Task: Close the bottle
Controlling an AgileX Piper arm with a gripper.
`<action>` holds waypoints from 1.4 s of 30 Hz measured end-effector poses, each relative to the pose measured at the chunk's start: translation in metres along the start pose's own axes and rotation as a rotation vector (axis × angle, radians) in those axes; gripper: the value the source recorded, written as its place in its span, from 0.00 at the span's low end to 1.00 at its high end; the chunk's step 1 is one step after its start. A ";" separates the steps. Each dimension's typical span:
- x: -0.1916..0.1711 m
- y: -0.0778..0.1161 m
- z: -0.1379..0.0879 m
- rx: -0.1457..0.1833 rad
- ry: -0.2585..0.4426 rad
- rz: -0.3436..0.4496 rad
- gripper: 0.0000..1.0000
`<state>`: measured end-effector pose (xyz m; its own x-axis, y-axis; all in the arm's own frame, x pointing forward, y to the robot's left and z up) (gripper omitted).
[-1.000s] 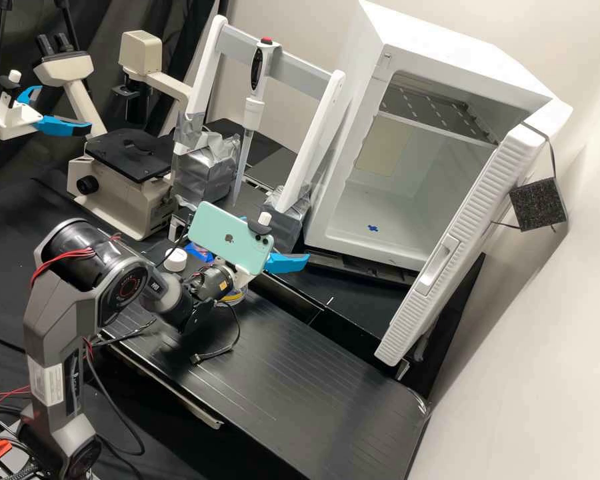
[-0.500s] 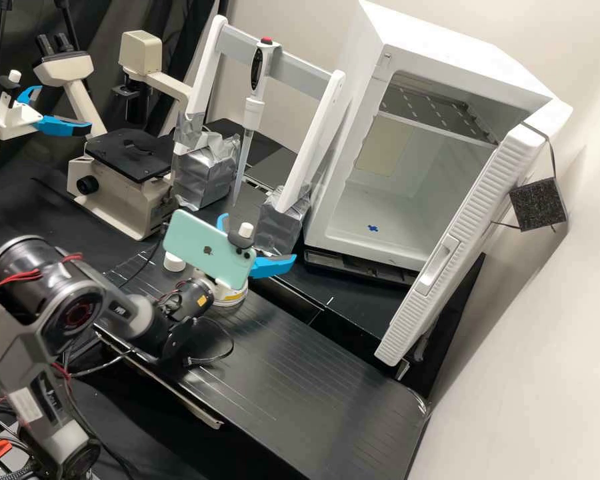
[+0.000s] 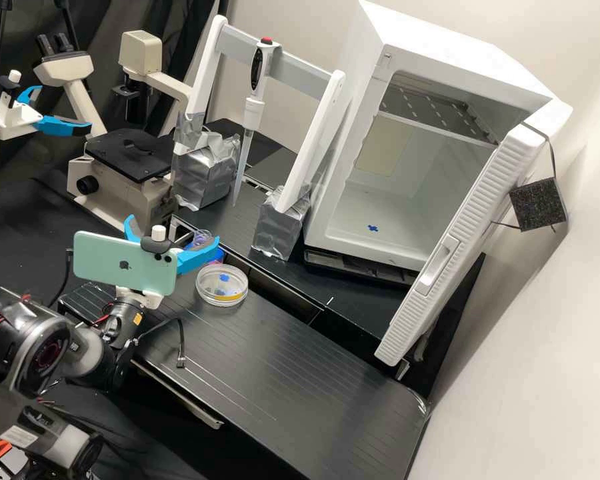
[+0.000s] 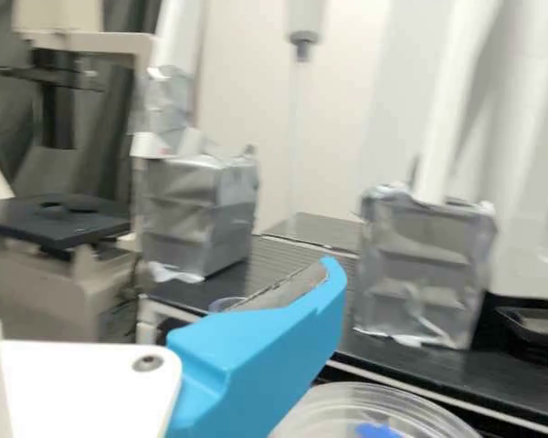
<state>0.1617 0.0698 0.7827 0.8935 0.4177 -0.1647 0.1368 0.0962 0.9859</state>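
Sitting near the spread hand (image 3: pixel 173 228), the round clear dish (image 3: pixel 222 293) lies lower, apart

Clear dish (image 4: pixel 333 415) cut off by wrist view's edge; pipette (image 4: pixel 305 18) blurred there.

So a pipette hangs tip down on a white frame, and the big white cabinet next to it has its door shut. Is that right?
Not quite: the door is open. The high view shows right into the white cabinet, with its shelf. The pipette does hang tip down on the white frame next to it.
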 end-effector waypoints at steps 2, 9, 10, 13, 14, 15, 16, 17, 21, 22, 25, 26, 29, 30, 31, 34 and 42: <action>0.001 -0.004 -0.002 -0.011 0.014 -0.021 1.00; 0.005 -0.018 0.006 -0.015 -0.028 -0.099 1.00; 0.006 -0.020 0.008 -0.013 -0.037 -0.109 1.00; 0.007 -0.022 0.015 -0.009 -0.076 -0.122 1.00; 0.008 -0.021 0.017 -0.009 -0.082 -0.120 1.00; 0.008 -0.021 0.018 -0.010 -0.088 -0.118 1.00; 0.009 -0.020 0.019 -0.012 -0.089 -0.118 0.00; 0.009 -0.020 0.019 -0.016 -0.083 -0.121 0.00; 0.010 -0.021 0.021 -0.010 -0.080 -0.134 0.00; 0.010 -0.020 0.021 -0.005 -0.079 -0.131 0.00; 0.010 -0.020 0.022 0.008 -0.081 -0.131 0.00; 0.010 -0.019 0.022 0.013 -0.082 -0.131 0.00; 0.010 -0.019 0.022 0.020 -0.081 -0.133 0.00; 0.010 -0.019 0.022 0.019 -0.080 -0.132 0.00; 0.010 -0.019 0.022 0.018 -0.078 -0.132 0.00; 0.010 -0.017 0.020 0.022 -0.068 -0.122 0.00; 0.010 -0.018 0.019 0.024 -0.066 -0.129 0.00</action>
<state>0.1758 0.0550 0.7637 0.8939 0.3427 -0.2891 0.2620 0.1238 0.9571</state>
